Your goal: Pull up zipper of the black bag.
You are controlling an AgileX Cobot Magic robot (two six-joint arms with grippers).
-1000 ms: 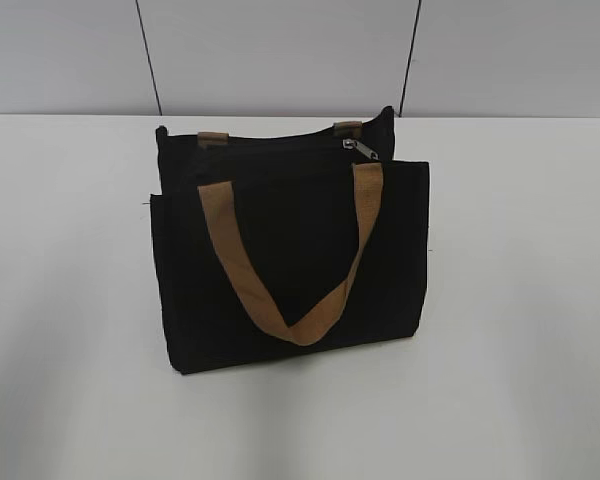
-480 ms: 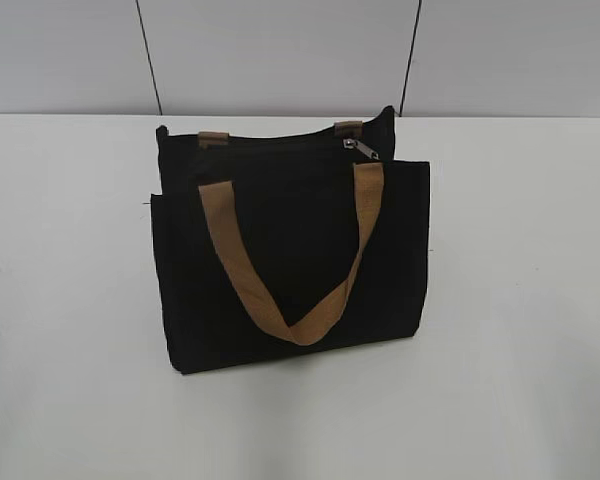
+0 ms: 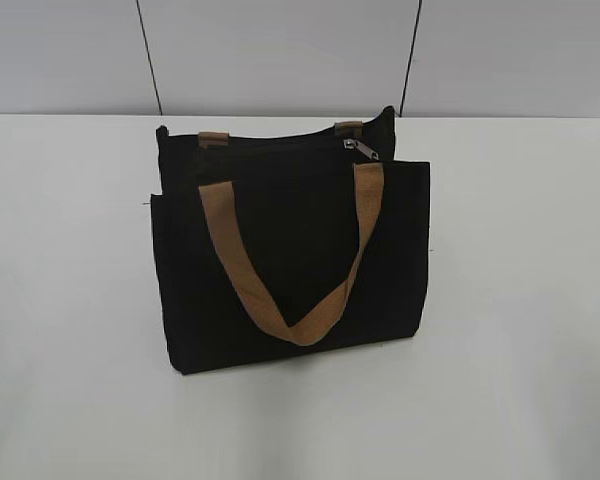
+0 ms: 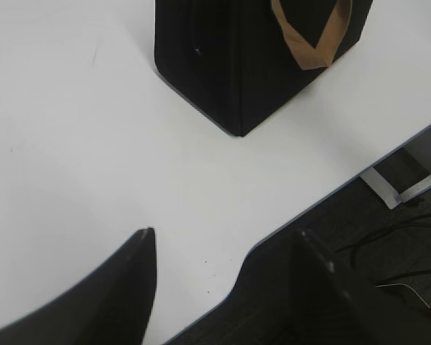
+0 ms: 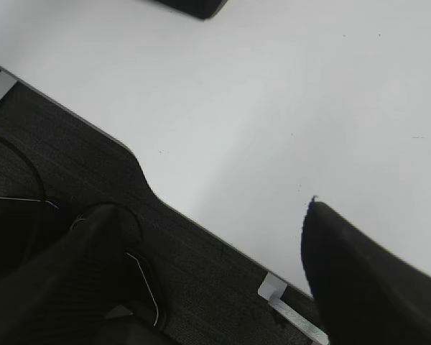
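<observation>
The black bag [image 3: 290, 262] stands upright mid-table, one tan handle [image 3: 242, 270] hanging down its front. The zipper [image 3: 280, 141] runs along the top edge, its silver pull tab [image 3: 362, 149] near the right end. Neither gripper shows in the exterior view. In the left wrist view my left gripper [image 4: 226, 233] is open and empty over the table's front edge, well short of the bag [image 4: 230, 57]. In the right wrist view my right gripper [image 5: 208, 208] is open and empty over the table's edge, with only a corner of the bag [image 5: 194, 6] at the top.
The white table [image 3: 520, 300] stretches around the bag on all sides. A grey panelled wall [image 3: 280, 50] stands behind it. Below the front edge [image 4: 323, 198] is dark floor with cables [image 4: 409, 277].
</observation>
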